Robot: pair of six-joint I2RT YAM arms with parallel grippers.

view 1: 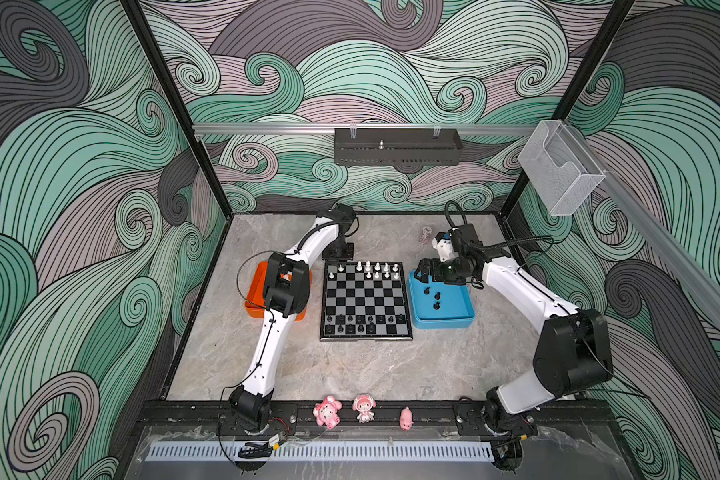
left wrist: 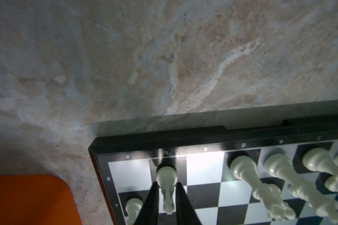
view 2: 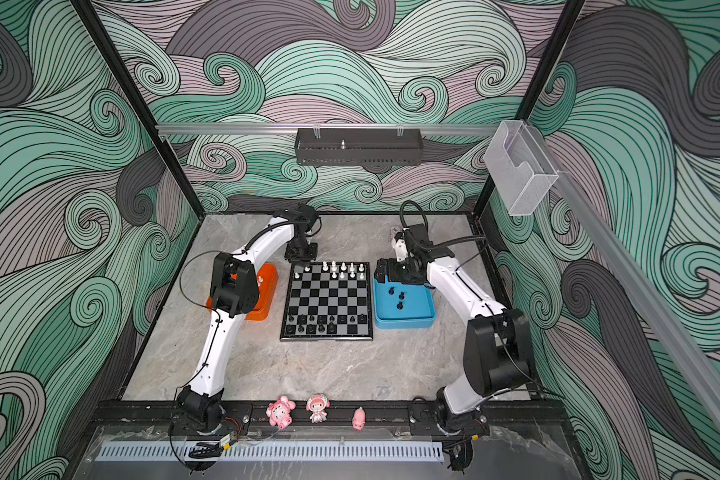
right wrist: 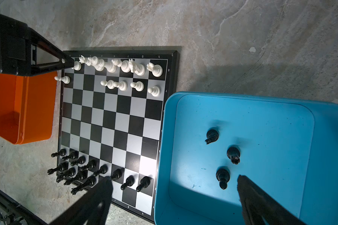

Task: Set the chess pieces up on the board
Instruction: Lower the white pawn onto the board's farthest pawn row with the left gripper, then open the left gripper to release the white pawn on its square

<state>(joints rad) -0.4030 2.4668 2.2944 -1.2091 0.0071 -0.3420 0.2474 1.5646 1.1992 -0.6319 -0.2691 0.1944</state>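
I watched from my remote station. The marble-patterned table point(view 1: 350, 365) carried everything. The board point(view 1: 366, 301) lay flat in the middle of it, with an orange tray point(view 1: 254, 291) just beside its left edge and a blue tray point(view 1: 454, 320) just beside its right edge in both top views.

The left gripper point(left wrist: 167, 183) pointed down at the far left corner of the board. Its jaws stood narrowly apart on either side of a white knight point(left wrist: 167, 175). Whether the pads touched the piece I could not tell. The right gripper point(right wrist: 174, 179) hung above the far end of the blue tray near the board. Its jaws were spread wide, with nothing between them.

The white pieces point(view 1: 377, 270) were gathered along the far two rows of the board, most of them toward the right side. The black pieces point(view 1: 360, 324) filled much of the near two rows, all standing upright. Three more black pieces point(view 1: 436, 296) stood in the blue tray, near each other but apart.

The knight stood upright with its base on a dark square in the far row, one square in from the corner. A white pawn point(left wrist: 133, 206) stood one row nearer me, in the edge column beside the left finger.

On the front rail, well apart from the board, three pink toy figures point(view 1: 328, 411) stood in a line.
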